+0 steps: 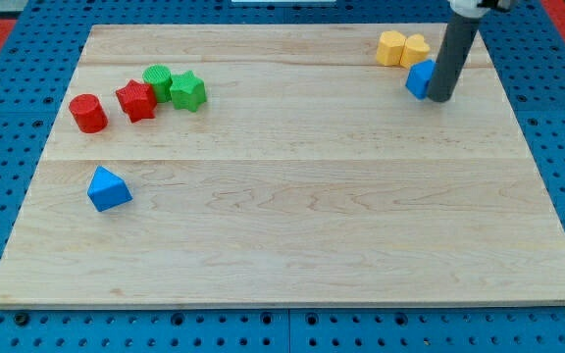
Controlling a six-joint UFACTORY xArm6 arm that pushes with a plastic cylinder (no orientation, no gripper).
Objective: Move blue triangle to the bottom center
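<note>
The blue triangle [108, 189] lies on the wooden board [292, 206] at the view's left, a little below the middle. My tip [440, 98] is far from it, at the view's top right, touching the right side of a second blue block [420, 78], whose shape is partly hidden by the rod.
Two yellow blocks [403, 48] sit side by side just above the second blue block. At the view's upper left stand a red cylinder [88, 113], a red star [136, 100], a green cylinder [158, 81] and a green star [188, 91].
</note>
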